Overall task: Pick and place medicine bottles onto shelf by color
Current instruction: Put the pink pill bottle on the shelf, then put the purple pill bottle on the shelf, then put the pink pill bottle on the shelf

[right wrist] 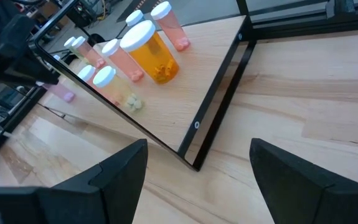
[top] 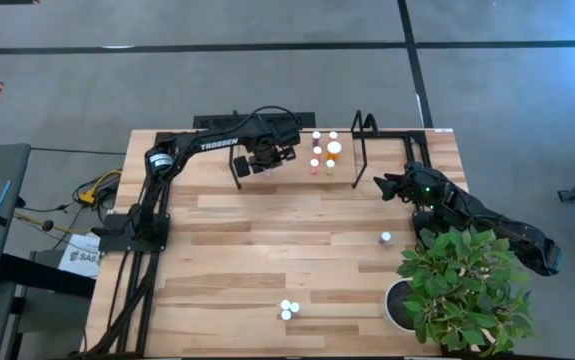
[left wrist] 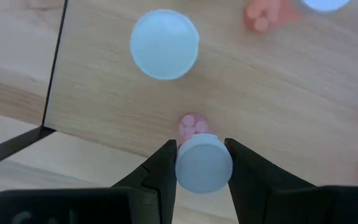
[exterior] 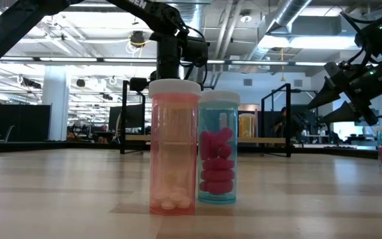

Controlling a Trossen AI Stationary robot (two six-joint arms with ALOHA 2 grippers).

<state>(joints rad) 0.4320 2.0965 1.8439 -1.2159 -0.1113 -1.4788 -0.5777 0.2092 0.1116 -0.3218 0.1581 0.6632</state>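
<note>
My left gripper (left wrist: 202,163) is clamped on a white-capped bottle (left wrist: 203,164) with pink pills, held above the shelf (left wrist: 104,93) near its left black rail. From above, that gripper (top: 270,160) hangs over the shelf's left part, left of the bottles already standing there (top: 324,152): pink ones, small pale ones, and an orange bottle (right wrist: 152,51) with a larger cap. My right gripper (top: 384,186) has its fingers (right wrist: 117,175) spread apart, holding nothing, and sits just off the shelf's right front corner (right wrist: 194,163), pointing toward those bottles. Away from the shelf, one bottle (top: 385,238) stands alone on the table (top: 267,250) near the plant (top: 462,285), and three more (top: 288,309) stand together by the table's front edge, among them a pink one (exterior: 174,146) and a blue-tinted one (exterior: 218,147) holding magenta pills.
</note>
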